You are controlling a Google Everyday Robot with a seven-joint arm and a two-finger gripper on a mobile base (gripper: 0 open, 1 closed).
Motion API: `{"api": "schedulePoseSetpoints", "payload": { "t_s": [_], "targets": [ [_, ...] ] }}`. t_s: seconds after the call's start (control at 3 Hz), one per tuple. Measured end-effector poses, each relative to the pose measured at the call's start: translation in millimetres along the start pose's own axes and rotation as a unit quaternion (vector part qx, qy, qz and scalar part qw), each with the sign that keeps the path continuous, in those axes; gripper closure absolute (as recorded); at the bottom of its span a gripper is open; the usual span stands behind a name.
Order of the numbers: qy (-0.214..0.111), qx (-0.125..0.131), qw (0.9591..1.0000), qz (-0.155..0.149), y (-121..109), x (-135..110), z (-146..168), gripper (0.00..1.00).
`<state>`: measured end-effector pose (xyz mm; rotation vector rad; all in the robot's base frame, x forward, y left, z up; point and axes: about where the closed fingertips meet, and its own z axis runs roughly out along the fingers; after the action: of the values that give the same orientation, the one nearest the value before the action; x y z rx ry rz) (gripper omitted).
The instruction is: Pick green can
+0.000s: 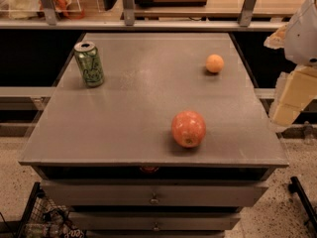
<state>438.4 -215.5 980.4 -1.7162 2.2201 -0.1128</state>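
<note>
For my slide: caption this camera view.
Green can upright far-left on table; red-orange fruit, small orange; tool at right edge.

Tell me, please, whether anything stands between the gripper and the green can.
Nothing visible blocks it. The gripper is right of the table, the green can far left; the orange and red-orange fruit flank the path.

red-orange fruit [188, 128] front-centre | small orange [214, 63] back-right | grey table [124, 123]

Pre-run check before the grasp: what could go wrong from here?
1. The gripper sits off the right edge of the table, can far left: the long reach may clip the red fruit or orange, which could roll.
2. The can stands upright near the left edge; a nudge might tip it or push it off.
</note>
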Motion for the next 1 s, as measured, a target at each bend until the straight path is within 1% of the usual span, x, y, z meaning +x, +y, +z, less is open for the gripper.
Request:
{"api": "schedulePoseSetpoints", "payload": {
  "t_s": [0.33, 0.67, 1.0],
  "targets": [
    [0.000, 0.000, 1.0000, 0.000, 0, 0, 0, 0.00],
    [-0.019, 0.004, 0.9997, -0.011, -8, -16, 4, 0.00],
    [-0.063, 0.007, 0.9975, -0.032, -22, -57, 8, 0.00]
  ]
}}
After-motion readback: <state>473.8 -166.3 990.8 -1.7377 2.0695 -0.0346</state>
